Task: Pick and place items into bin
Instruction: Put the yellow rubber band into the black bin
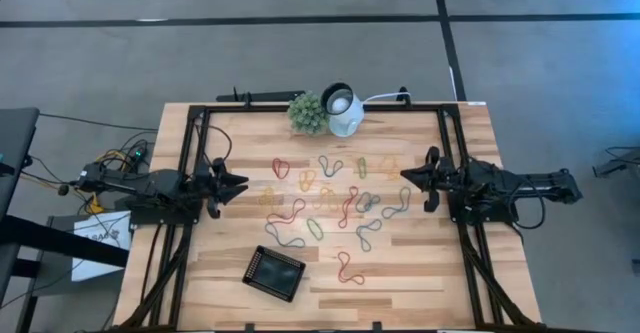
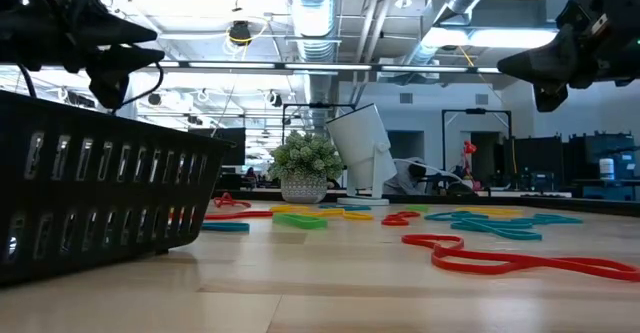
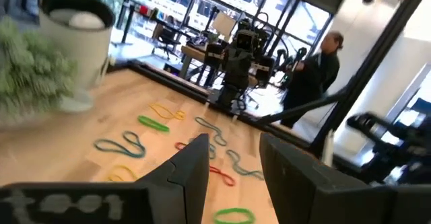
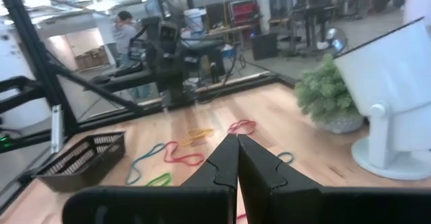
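- Left gripper (image 1: pixel 240 184), dark, two-fingered: jaws parted with a clear gap, holding nothing; it hangs above the left side of the table, fingertips turned toward the centre.
- Right gripper (image 1: pixel 408 176), dark, two-fingered: jaws pressed together, holding nothing; it hangs above the right side, facing the left one.
- Thin floppy rubber-band loops (image 1: pixel 330 201) in red, orange, yellow, green and teal: scattered flat across the middle of the light wooden plank table (image 1: pixel 420 273), between the two grippers; one red loop (image 1: pixel 348 269) lies apart toward the front edge.
- Small shallow black rectangular bin (image 1: pixel 274 272) with slotted walls: near the front edge, left of centre, no bands visible inside.
- Green plant ball (image 1: pixel 308 113) and white round lamp (image 1: pixel 344 109): side by side at the back edge.
- Person (image 3: pixel 319 66) in dark clothing: standing in the room beyond the table.
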